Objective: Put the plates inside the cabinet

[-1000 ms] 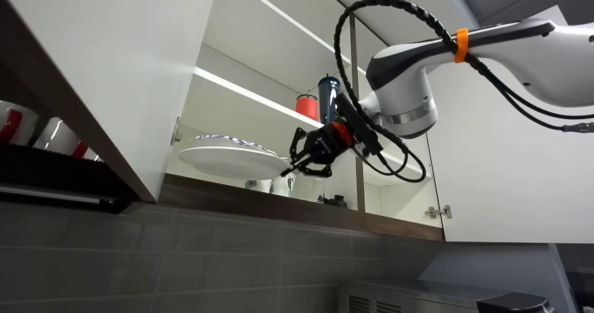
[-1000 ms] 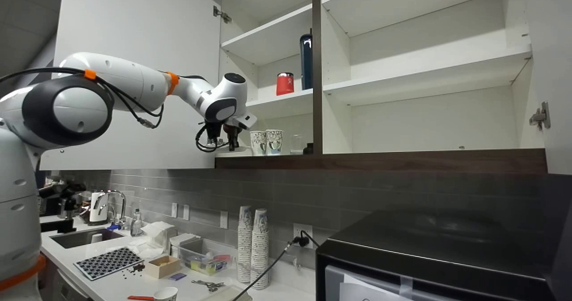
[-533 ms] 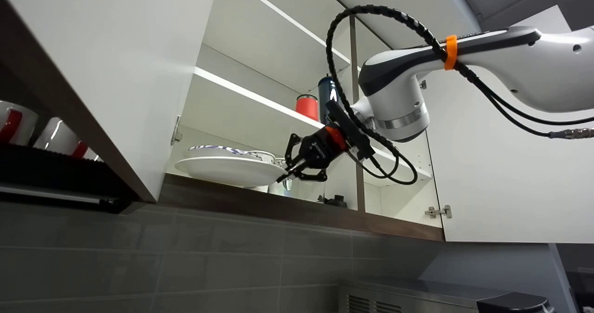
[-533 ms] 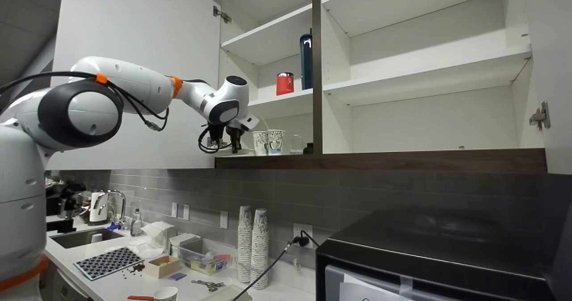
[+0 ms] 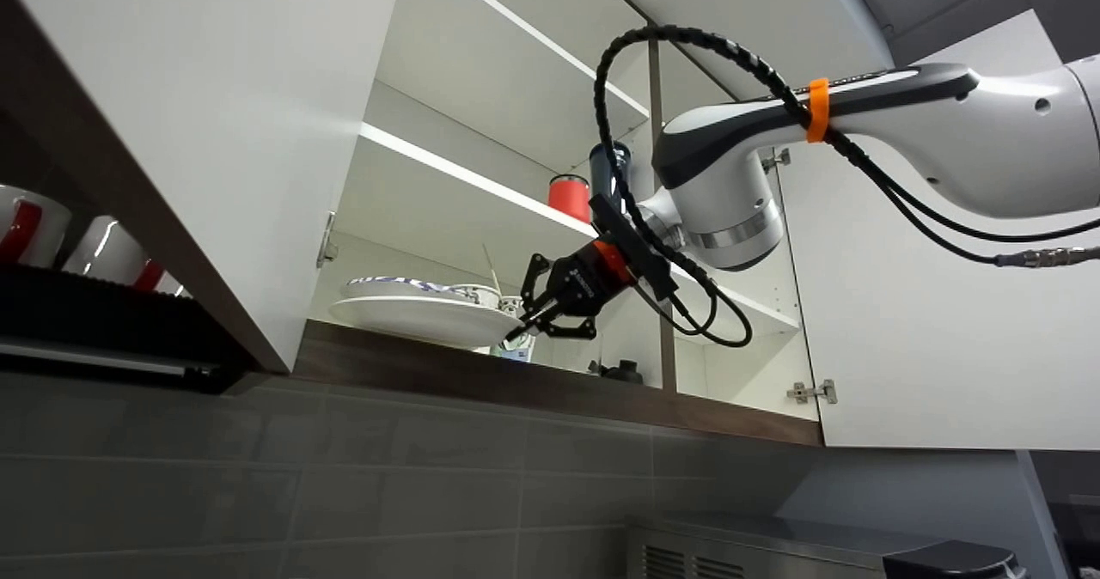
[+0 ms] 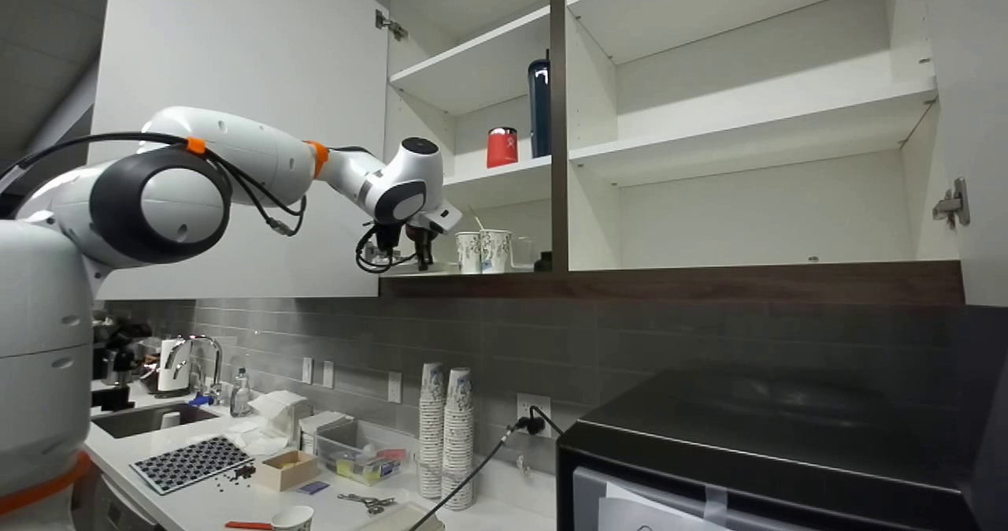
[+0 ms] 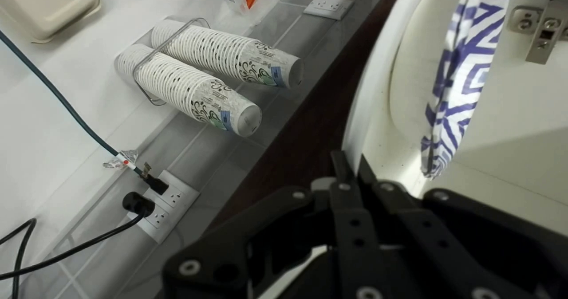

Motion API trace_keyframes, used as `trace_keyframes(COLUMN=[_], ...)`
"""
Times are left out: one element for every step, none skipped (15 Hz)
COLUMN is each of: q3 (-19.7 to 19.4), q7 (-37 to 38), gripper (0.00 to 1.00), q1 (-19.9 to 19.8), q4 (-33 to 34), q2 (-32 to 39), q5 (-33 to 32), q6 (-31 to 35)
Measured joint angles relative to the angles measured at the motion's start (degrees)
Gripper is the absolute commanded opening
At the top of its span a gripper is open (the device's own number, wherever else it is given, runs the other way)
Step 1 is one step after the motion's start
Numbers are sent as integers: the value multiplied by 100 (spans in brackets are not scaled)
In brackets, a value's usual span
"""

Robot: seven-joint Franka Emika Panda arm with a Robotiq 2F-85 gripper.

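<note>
Grey tiles (image 5: 412, 476) are running beneath the open white cabinet (image 5: 481, 81). Clenched on the rim, the gripper (image 7: 353, 161) is holding a white plate (image 5: 421, 319) at the cabinet's opening, by the bottom edge — a blue-patterned plate (image 7: 466, 77) is showing just beyond, contact unclear. 2 stacks of cups (image 7: 222, 48) are carrying print too small to read, and a red tumbler (image 6: 502, 148) is bearing a white mark — unreadable too.
</note>
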Motion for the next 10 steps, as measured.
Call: trace_keyframes(q3=[0,0,0,2,2,2,2,2,2,3], q7=[30,68,104,135,175,206,233,264,299,328], gripper=[1,1,1,1,1,1,1,1,1,1], q1=[16,33,50,66,83,102,121,143,164,187], q4=[26,59,97,130,159,190,222,251,275,292], q2=[29,60,95,127,159,193,228,267,307,347], q5=[0,0,-2,-4,-9,-19,-32,-54,-83,-116], q6=[23,39,45,47,51,59,84,139,204,278])
